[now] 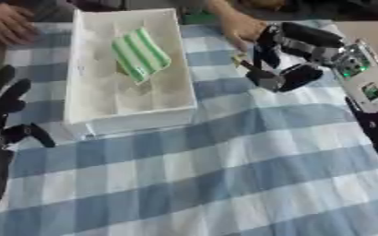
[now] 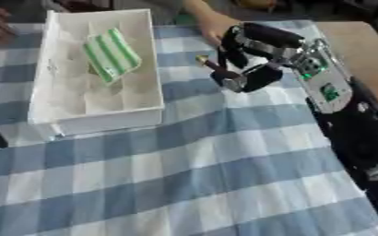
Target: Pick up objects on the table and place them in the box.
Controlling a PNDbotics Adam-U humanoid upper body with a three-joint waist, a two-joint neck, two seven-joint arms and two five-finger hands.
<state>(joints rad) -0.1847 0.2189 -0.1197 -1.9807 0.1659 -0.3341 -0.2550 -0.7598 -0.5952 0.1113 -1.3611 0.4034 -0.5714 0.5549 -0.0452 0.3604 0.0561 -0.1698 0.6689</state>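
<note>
A white box (image 1: pixel 184 87) stands on the checked cloth at the upper left. In it lies a green and white striped cloth (image 1: pixel 141 54). My right hand (image 1: pixel 293 69) hangs to the right of the box, fingers curled. A thin dark object with a yellowish tip (image 2: pixel 205 61) sticks out from between its thumb and fingers towards the box. A person's hand (image 1: pixel 240 27) rests just behind it, close to my fingers. At the left edge, my left hand (image 1: pixel 2 110) hovers open with its fingers up, beside the box's near corner.
A blue and white checked tablecloth (image 1: pixel 224 175) covers the table. A small green thing (image 1: pixel 196 18) lies at the far edge behind the box. Another hand of a person (image 1: pixel 7 23) rests at the far left corner. Bare wood (image 2: pixel 362 46) shows on the right.
</note>
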